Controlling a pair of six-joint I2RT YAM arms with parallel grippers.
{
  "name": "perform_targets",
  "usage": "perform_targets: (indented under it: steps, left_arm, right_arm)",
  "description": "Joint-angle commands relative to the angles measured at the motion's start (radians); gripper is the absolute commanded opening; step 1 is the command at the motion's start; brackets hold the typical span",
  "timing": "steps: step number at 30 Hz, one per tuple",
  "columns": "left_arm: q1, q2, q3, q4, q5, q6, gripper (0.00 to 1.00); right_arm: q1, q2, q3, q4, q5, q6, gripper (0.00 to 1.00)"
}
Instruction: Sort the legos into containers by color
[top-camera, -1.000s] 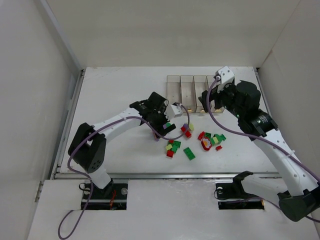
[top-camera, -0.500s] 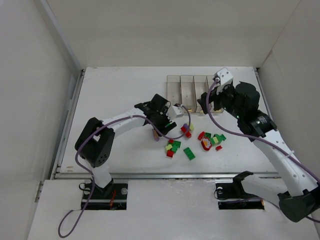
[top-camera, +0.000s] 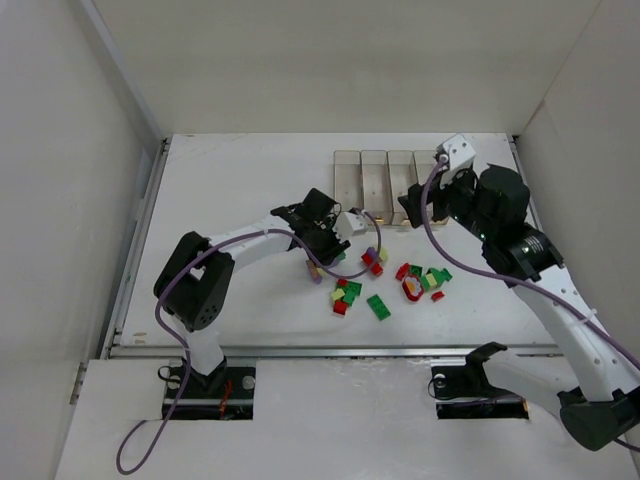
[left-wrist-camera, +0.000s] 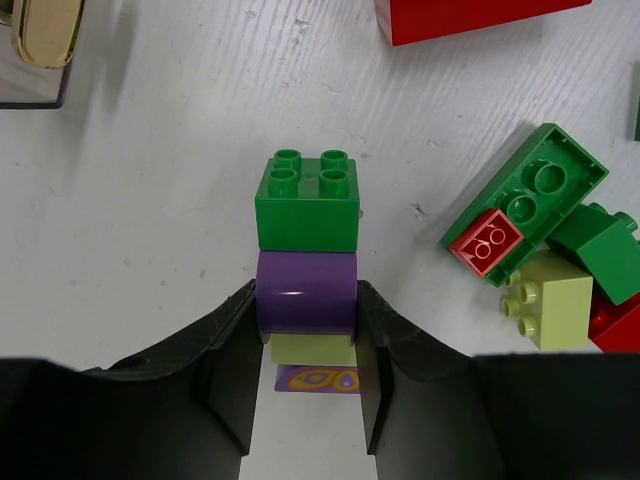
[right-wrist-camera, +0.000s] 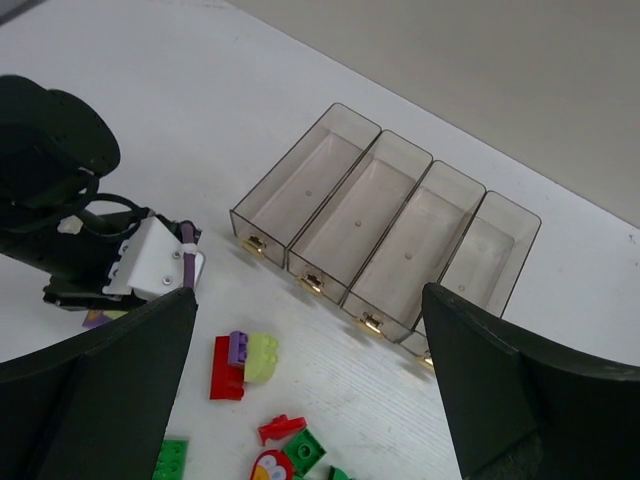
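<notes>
The left fingers (left-wrist-camera: 238, 335) have just snapped shut from wide open. They now pinch the purple brick (left-wrist-camera: 306, 305) by its sides. It sits in the middle of a joined stack, with a green brick (left-wrist-camera: 307, 205) at the far end and a pale brick (left-wrist-camera: 314, 350) back between the fingers. The stack lies on the surface (left-wrist-camera: 150, 200) in front of the bins (right-wrist-camera: 296, 158), by their left end. The grasp looks made, but the stack mixes three colours, so it likely needs splitting before any drop.

The four bins stand side by side and all look empty. The loose bricks (top-camera: 420, 282) lie just in front of the bins. The right fingers (right-wrist-camera: 150, 345) hover above the bins, spread wide, holding nothing.
</notes>
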Motion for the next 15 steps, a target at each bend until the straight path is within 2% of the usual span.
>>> perform_targets:
  steps: [1, 4, 5, 6, 9, 11, 15]
  left_arm:
    - [0.021, -0.003, 0.040, -0.059, 0.014, -0.007, 0.00]
    - [0.032, -0.069, 0.077, -0.123, -0.008, -0.030, 0.00]
    - [0.032, -0.121, 0.100, -0.155, -0.047, -0.030, 0.00]
    - [0.032, -0.122, 0.100, -0.168, -0.062, -0.030, 0.00]
    - [0.032, -0.250, 0.157, -0.177, -0.085, 0.008, 0.00]
    - [0.032, -0.325, 0.208, -0.177, -0.085, 0.074, 0.00]
    - [0.032, -0.404, 0.278, -0.148, -0.009, 0.108, 0.00]
  right_arm:
    - [-0.008, -0.049, 0.096, 0.005, 0.038, 0.054, 0.99]
    - [-0.051, -0.014, 0.193, -0.045, -0.026, 0.146, 0.99]
    - [-0.062, 0.023, 0.299, -0.089, -0.099, 0.186, 0.99]
    - [-0.071, 0.044, 0.355, -0.105, -0.100, 0.201, 0.99]
    - [-0.082, 0.126, 0.536, -0.151, -0.239, 0.226, 0.99]
    - [-0.082, 0.140, 0.570, -0.151, -0.292, 0.259, 0.99]
    - [-0.082, 0.137, 0.471, -0.108, -0.463, 0.313, 0.99]
